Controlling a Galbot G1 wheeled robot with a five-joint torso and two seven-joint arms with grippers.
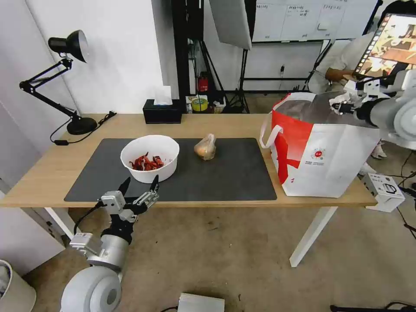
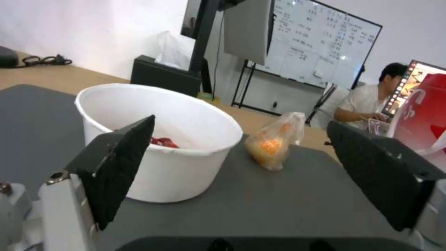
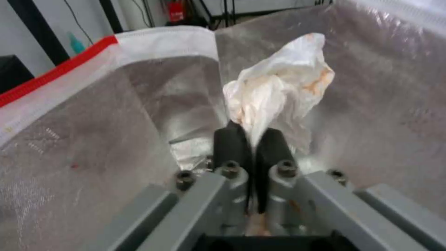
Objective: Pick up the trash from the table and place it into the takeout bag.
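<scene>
1. Across the room's middle runs the desk (image 1: 56,171), a long light-wood top on white legs with a dark grey mat (image 1: 234,173) over most of it.
2. At the desk's right end stands the takeout bag (image 1: 323,149), boxy, white and red, its top open and its foil lining showing. It looks soft-walled, so anything pushed against its side would probably fold it.
3. Near the mat's left front sits the white bowl (image 1: 149,157) with red shells inside. It looks stiff and light but open-topped; my judgement is that it must be kept level, gripped by the rim or wall.
4. Beside the bowl, apart from it toward the bag, lies the small clear food bag (image 1: 206,147). It looks soft and slippery, best pinched at its gathered top.
5. Over the bag's mouth hangs the right hand (image 3: 251,139), its fingers pressed shut on the crumpled tissue (image 3: 278,94). The tissue is light and limp, stained orange, and it hangs inside the foil walls, not yet released.
6. Just short of the desk's front edge, the left hand (image 1: 138,188) points at the bowl with fingers spread wide, holding nothing.
</scene>
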